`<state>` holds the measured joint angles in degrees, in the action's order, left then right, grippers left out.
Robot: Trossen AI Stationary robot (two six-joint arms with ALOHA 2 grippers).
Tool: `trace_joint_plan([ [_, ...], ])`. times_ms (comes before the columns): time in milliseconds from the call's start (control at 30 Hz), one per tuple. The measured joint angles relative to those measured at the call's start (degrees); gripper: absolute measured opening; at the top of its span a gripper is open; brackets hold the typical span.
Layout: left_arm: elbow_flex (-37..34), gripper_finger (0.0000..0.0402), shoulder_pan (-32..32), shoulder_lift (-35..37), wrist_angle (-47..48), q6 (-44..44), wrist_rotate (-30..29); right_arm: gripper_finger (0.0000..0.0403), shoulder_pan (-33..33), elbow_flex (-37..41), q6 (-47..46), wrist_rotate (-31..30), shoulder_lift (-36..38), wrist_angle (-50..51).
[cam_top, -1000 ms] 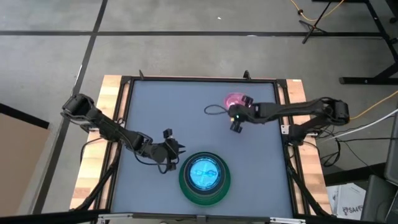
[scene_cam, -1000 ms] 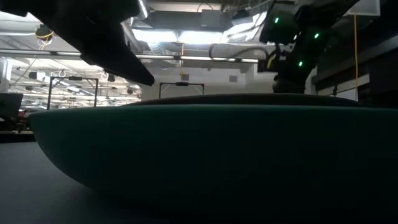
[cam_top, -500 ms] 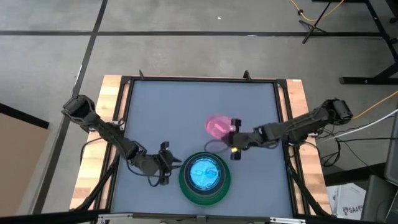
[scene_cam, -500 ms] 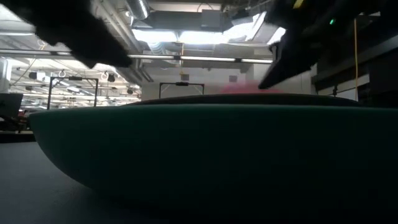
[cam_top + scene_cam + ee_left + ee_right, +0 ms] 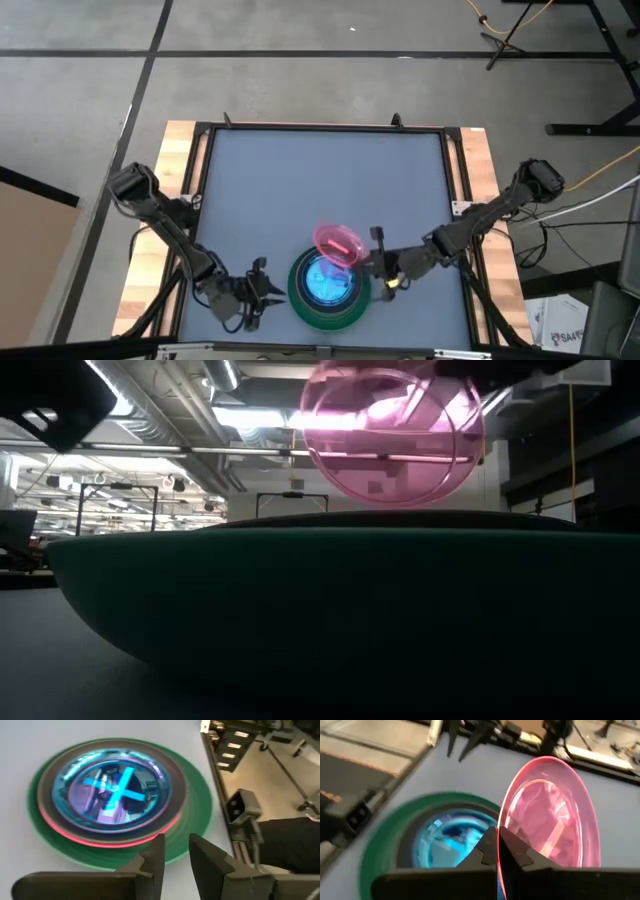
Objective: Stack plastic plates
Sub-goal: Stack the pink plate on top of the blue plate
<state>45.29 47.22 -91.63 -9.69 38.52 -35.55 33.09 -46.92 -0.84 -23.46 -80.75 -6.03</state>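
Note:
A stack stands near the table's front edge: a large dark green plate at the bottom, a pink and a dark grey plate on it, and a small translucent blue plate on top. The stack also shows in the left wrist view. My right gripper is shut on the small pink plate, just above the stack's far side. My left gripper is open and empty, just left of the stack. My right gripper pinches the small pink plate's rim between its two fingers. The fingers come nearly level from the table's right. The plate is lifted clear and tipped steeply up on edge over the stack.
The table's raised frame runs along the front edge, close to the stack and both grippers. The grey table top lies behind the stack.
My right gripper has carried the small pink plate from the table's far right toward the near edge, up over the stack, and the plate has tipped up on edge. My left gripper has gone toward the near edge, beside the stack.

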Motion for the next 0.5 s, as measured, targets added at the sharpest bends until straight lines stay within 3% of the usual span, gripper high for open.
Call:
trace_joint_plan([
  [267, 3.1, 0.0082, 3.0, -2.8, 0.1, 1.9, -0.4, 0.0000, 4.6, -7.1, 3.3, 0.1, -9.4, -1.4],
  [500, 3.3, 0.0082, 5.3, -3.0, 0.1, 4.4, -1.9, 0.0000, 6.5, -20.2, 7.6, -3.5, -19.5, 14.1],
])
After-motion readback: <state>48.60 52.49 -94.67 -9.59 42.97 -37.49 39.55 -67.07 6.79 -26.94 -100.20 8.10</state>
